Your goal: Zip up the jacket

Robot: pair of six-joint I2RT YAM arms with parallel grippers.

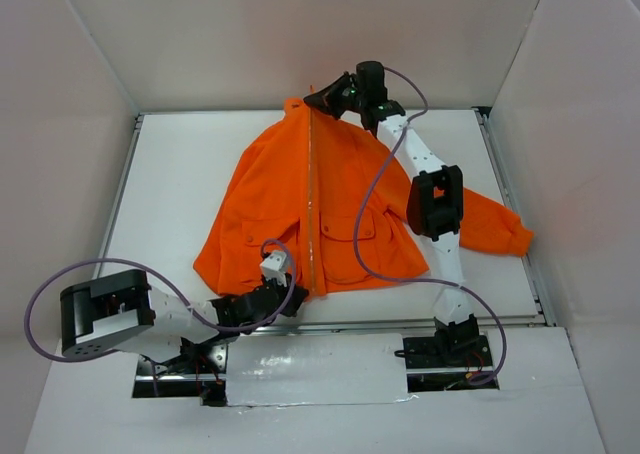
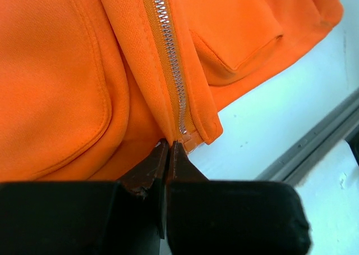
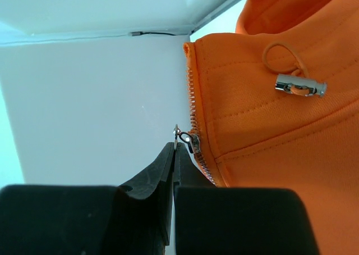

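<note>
The orange jacket lies on the white table, collar lifted at the far side, its silver zipper closed along the front. My left gripper is shut on the jacket's bottom hem at the zipper's lower end. My right gripper is at the collar, shut on the silver zipper pull, with the slider partway up the collar. A few open teeth run on above the slider.
A metal cord stopper on an orange drawstring lies on the collar. The jacket's right sleeve stretches toward the table's right rail. White walls enclose the table; the near table edge rail runs close to the hem.
</note>
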